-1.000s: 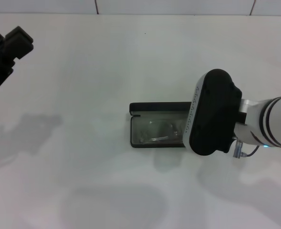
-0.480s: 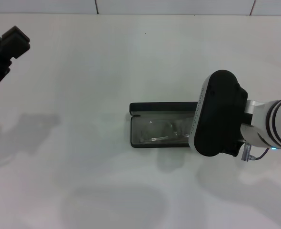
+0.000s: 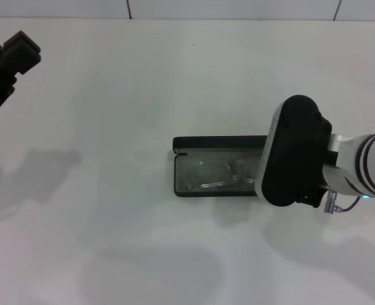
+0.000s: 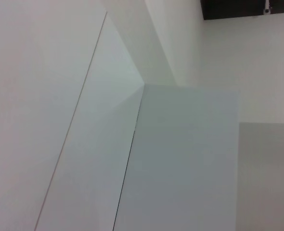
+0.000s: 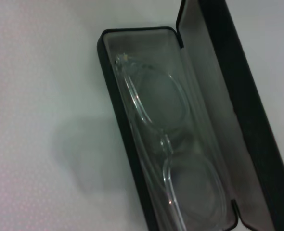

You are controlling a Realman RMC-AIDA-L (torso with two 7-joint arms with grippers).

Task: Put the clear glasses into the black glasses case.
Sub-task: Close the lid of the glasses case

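The left gripper [image 3: 13, 57] hung near ten o'clock, high above the white table [image 3: 111, 127], well apart from the work; whether its fingers were apart could not be told. At centre, the black glasses case [image 3: 206, 143] lay open, lid raised on its twelve-o'clock side. The clear glasses [image 5: 166, 144] rested inside the tray. They looked light, slick and fragile, best gripped at the bridge. The right gripper [image 3: 293, 152] hung over the case's three-o'clock end, fingers unseen. Open table surrounded the case.

Right gripper [image 3: 293, 152] drew rightward — glasses [image 3: 220, 173] more exposed.
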